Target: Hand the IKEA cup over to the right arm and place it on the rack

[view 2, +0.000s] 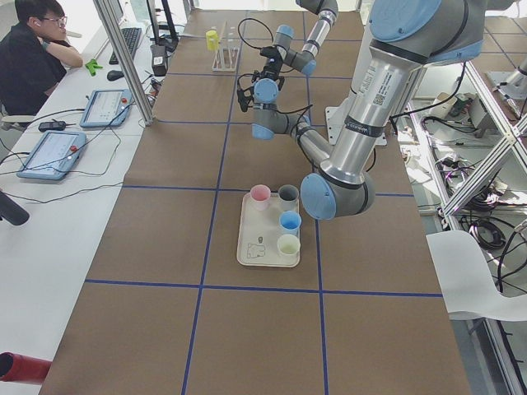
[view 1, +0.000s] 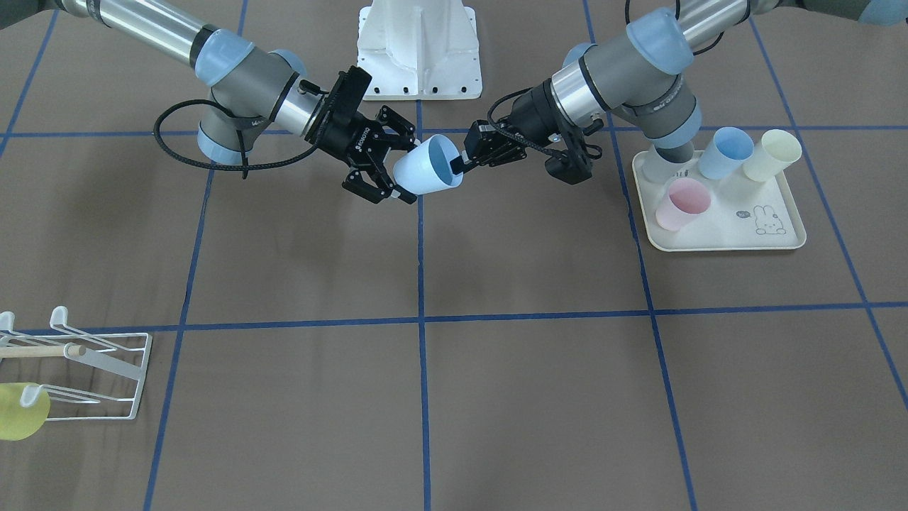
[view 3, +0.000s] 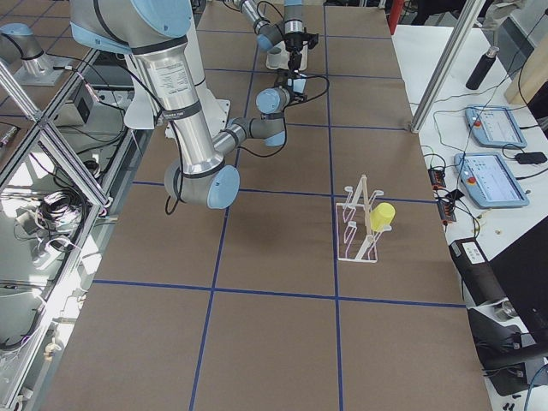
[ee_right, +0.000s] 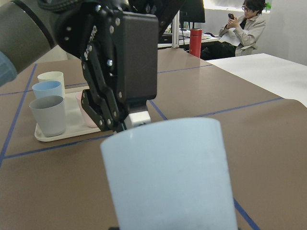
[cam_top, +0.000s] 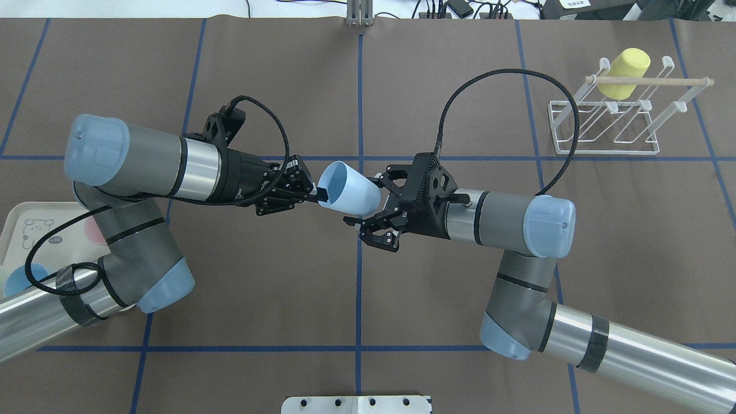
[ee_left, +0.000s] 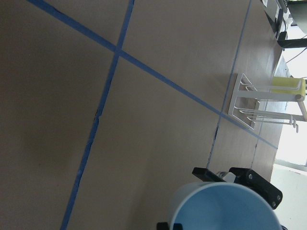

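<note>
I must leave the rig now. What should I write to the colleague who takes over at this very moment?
Left end effector: shut on the rim of the light blue cup, held in the air between the arms.
Right end effector: open, its fingers on either side of the cup's base, not yet closed.
Rack: on the right arm's side, at the far edge; one yellow cup hangs on it.
Done: cup lifted and presented for hand-over.
Left: right end effector closes, left releases, right carries the cup to the rack.
</note>
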